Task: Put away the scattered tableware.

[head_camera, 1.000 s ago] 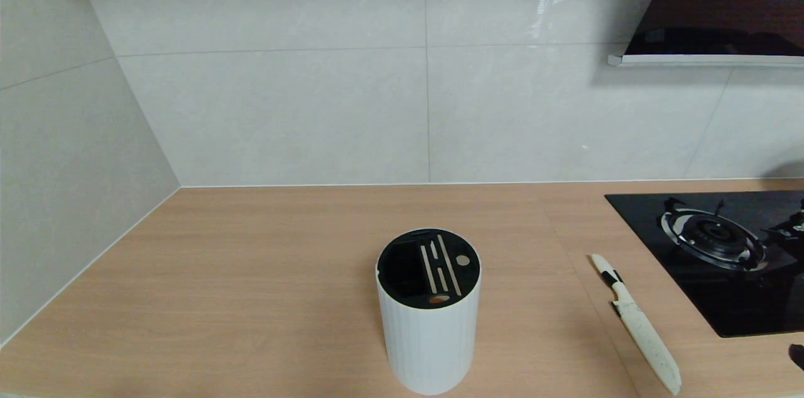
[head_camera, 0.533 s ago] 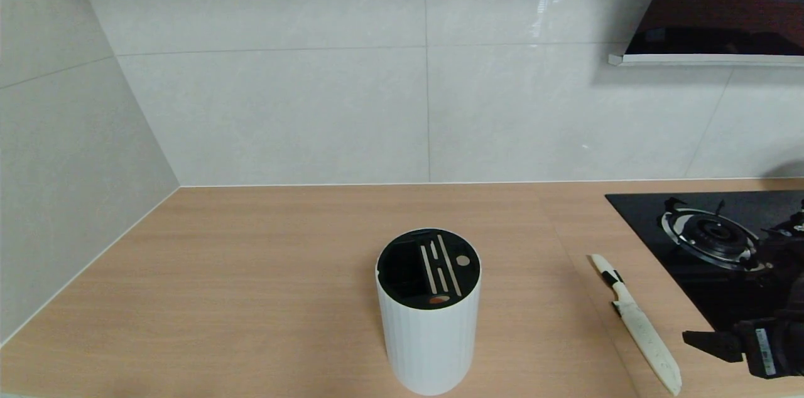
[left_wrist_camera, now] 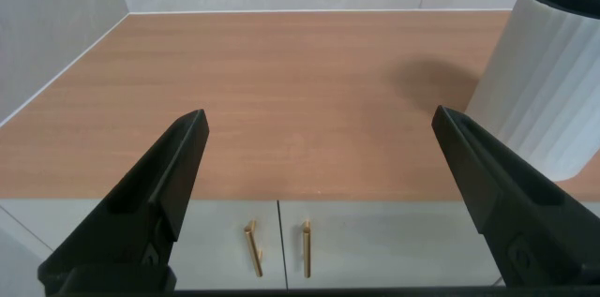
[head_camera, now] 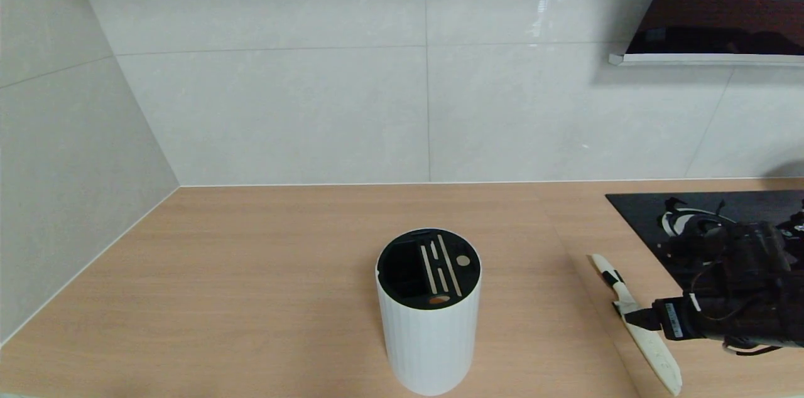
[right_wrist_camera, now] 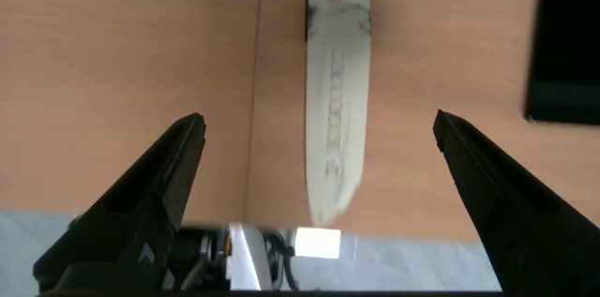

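Now the knife [head_camera: 653, 353] lies flat on the wooden desk [head_camera: 251, 272], at its right side and just beside the black hob [head_camera: 634, 209]. Its handle points toward the tiled wall [head_camera: 282, 115] and its pale speckled blade toward the front edge. In the head view the right tool [head_camera: 644, 319] is low over the knife, about where handle and blade meet, but from there it is hard to judge how far its fingers stand apart. The right wrist view makes this plain: the right tool [right_wrist_camera: 319, 124] is wide open, with one finger on each side of the knife [right_wrist_camera: 336, 100], both well apart from it, and it has hold of nothing. That view gives also a corner of the hob [right_wrist_camera: 562, 44] near the blade. The white knife holder [head_camera: 429, 322] stands upright near the front edge of the desk, well apart from the knife, to its left. The head view looks down on its black top, with narrow slots and two round openings. The left wrist view gives the knife holder [left_wrist_camera: 548, 72] from the side, ribbed. It gives also the left tool [left_wrist_camera: 319, 119], wide open and empty, held before the front edge of the desk above two cupboard doors [left_wrist_camera: 356, 241] with golden handles [left_wrist_camera: 251, 248].
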Robot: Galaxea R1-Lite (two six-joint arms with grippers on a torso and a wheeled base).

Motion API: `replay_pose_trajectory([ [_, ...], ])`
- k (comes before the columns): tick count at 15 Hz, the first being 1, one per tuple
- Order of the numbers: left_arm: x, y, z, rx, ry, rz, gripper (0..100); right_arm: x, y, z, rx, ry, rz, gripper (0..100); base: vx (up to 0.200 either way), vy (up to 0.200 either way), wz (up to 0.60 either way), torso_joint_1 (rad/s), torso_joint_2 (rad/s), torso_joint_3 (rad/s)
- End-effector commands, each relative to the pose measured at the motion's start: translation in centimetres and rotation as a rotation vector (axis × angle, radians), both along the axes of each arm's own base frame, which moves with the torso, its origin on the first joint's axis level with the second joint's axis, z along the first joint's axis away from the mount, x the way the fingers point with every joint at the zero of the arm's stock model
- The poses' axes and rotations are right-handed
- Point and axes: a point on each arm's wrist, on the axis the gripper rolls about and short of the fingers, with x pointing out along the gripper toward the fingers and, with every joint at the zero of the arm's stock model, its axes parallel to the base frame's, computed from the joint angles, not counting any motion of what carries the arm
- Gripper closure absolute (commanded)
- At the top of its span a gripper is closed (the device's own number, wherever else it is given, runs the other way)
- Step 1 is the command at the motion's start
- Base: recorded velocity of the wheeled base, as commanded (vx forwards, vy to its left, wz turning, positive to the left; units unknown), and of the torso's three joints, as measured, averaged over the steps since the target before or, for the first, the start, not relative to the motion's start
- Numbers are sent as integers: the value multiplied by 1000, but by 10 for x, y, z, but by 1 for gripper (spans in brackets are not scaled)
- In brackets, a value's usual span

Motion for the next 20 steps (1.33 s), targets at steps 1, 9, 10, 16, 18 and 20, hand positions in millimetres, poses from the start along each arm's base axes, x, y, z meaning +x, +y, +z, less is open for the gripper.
replay_pose_trajectory([
  [1, 0, 0, 0, 0, 1, 0, 0, 18, 2, -30, -8, 88, 8, 0, 0, 0, 0, 0, 0, 0],
  [9, 0, 0, 0, 0, 1, 0, 0, 51, -2, -67, -13, 1, -1, 0, 0, 0, 0, 0, 0, 0],
  [10, 0, 0, 0, 0, -1, 0, 0, 51, -8, -66, -13, -4, -20, 0, 0, 0, 0, 0, 0, 0],
  [16, 0, 0, 0, 0, 1, 0, 0, 55, -14, -66, -14, -42, -37, 0, 0, 0, 0, 0, 0, 0],
  [18, 0, 0, 0, 0, -1, 0, 0, 57, -14, -66, -15, -45, -38, 0, 0, 0, 0, 0, 0, 0],
  [20, 0, 0, 0, 0, 1, 0, 0, 57, -14, -67, -15, -42, -38, 0, 0, 0, 0, 0, 0, 0],
])
